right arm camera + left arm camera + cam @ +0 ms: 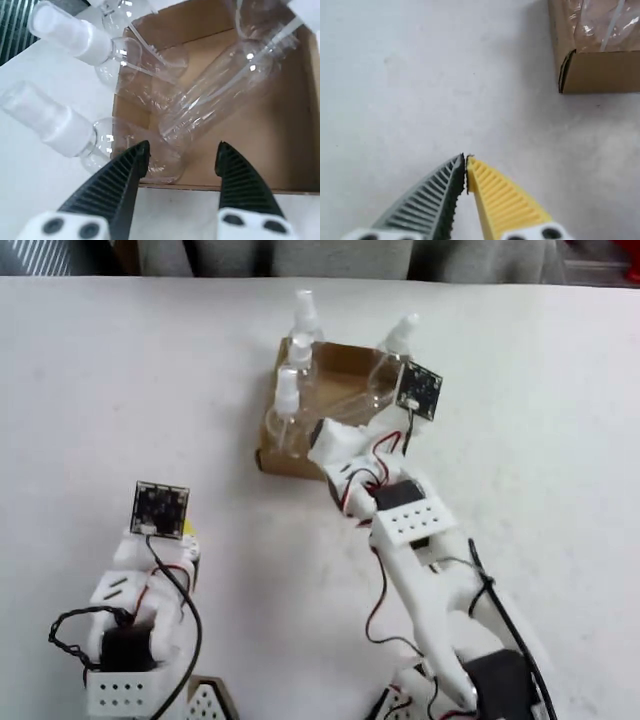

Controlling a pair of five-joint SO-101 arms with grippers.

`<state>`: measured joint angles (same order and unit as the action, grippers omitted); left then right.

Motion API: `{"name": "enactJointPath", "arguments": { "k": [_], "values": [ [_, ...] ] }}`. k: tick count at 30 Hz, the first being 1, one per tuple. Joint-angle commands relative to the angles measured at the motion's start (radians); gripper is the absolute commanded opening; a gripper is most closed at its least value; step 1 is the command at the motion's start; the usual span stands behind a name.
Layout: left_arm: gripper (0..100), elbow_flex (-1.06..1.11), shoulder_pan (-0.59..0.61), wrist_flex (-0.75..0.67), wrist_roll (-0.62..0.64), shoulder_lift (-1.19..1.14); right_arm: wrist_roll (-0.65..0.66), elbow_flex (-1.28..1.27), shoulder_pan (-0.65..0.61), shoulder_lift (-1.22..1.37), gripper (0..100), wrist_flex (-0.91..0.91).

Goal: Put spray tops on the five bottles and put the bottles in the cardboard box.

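The cardboard box (268, 455) stands at the table's far middle, with several clear bottles leaning in it, their white spray tops (300, 348) sticking up over its rim. In the right wrist view the box (280, 150) holds a capped bottle (220, 90) lying aslant, and two others rest their tops (70, 32) over the wall. My right gripper (182, 150) hangs open just above the box's near edge with nothing between its fingers, and in the high view the right gripper (332, 438) sits at that same edge. My left gripper (466, 161) is shut and empty over bare table, short of the box's corner (595, 72).
The left arm (140, 620) is tucked at the near left, well away from the box. The right arm (420, 540) stretches from the near right up to the box. White tabletop (120, 390) lies open to the left and right of the box.
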<state>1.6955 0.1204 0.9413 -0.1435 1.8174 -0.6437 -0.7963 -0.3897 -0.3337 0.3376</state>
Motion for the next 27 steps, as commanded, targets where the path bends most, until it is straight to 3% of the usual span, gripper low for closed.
{"name": "enactJointPath", "arguments": {
  "k": [1, 12, 18, 27],
  "values": [
    [2, -0.003, -0.015, -0.005, -0.009, 0.013, -0.051, 0.117, 0.03, 0.079, 17.6, -0.01],
    [2, -0.003, -0.015, -0.005, -0.009, 0.013, -0.074, 0.164, 0.047, 0.142, 17.6, -0.045],
    [2, -0.003, -0.015, -0.005, -0.009, 0.013, -0.18, 0.166, 0.061, 0.14, 17.7, -0.045],
    [2, -0.003, -0.015, -0.003, -0.009, 0.013, -0.187, 0.167, 0.081, 0.143, 17.7, -0.021]
  ]
}}
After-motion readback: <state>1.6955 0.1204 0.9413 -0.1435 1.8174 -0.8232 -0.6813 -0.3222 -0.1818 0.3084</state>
